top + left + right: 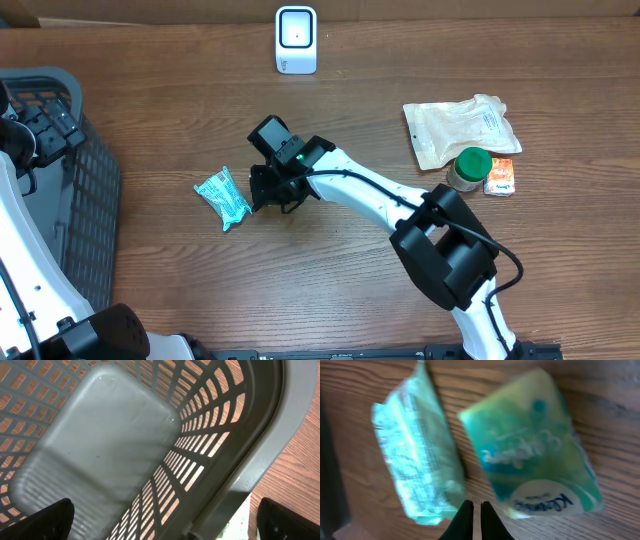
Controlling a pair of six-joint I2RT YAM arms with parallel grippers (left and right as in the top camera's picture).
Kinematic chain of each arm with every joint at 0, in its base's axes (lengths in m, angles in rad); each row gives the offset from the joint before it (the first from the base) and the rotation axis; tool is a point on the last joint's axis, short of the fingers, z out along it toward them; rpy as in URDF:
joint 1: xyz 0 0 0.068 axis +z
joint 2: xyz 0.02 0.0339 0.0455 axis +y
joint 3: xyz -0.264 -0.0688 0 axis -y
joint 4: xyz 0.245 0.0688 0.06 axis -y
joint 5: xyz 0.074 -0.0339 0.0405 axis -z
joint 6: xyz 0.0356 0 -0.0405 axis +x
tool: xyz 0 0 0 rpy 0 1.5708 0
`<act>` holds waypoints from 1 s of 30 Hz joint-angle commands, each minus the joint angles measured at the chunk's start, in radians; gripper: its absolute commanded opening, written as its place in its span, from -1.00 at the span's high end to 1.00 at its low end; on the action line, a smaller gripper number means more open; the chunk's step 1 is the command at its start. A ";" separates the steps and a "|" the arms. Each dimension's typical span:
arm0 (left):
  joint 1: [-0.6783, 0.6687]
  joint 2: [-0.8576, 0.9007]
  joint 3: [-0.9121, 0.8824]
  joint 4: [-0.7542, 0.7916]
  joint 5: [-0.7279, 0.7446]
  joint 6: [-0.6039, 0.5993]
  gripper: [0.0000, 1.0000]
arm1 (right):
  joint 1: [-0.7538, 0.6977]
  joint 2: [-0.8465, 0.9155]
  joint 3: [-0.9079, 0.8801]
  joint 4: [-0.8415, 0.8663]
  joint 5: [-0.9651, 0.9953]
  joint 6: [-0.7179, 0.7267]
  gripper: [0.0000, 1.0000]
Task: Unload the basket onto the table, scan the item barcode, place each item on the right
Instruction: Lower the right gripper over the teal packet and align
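Overhead view of a wooden table [330, 270]. The right pincer [472, 519] was pressed together with nothing visibly between its tips, which were poised between two green tissue packs. One tissue pack [224, 198] lay just to its left, long axis slanting toward the near right. The second pack [535, 450] sat close on the other side. The left pincer [167, 525], spread wide, hung over the basket [100, 200], farther away. Bare wood lay open toward the scanner [296, 40] at the far edge.
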 commanded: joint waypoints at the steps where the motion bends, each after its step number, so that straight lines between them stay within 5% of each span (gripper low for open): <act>1: 0.002 0.003 0.007 0.001 0.002 -0.006 -0.99 | -0.001 0.035 -0.006 -0.015 0.023 0.011 0.83; 13: 0.002 0.003 0.007 0.001 0.002 -0.006 -0.99 | -0.107 0.048 -0.006 -0.122 0.154 -0.010 0.81; 20: 0.002 0.003 0.007 0.001 0.002 -0.006 -0.99 | -0.211 0.043 0.020 -0.154 0.146 -0.188 0.40; 28: 0.002 0.003 0.007 0.001 0.002 -0.006 -0.99 | -0.192 -0.026 0.041 -0.082 -0.005 -0.263 0.34; 30: 0.002 0.003 0.007 0.001 0.002 -0.006 -0.99 | -0.169 -0.050 0.041 -0.043 -0.002 -0.264 0.54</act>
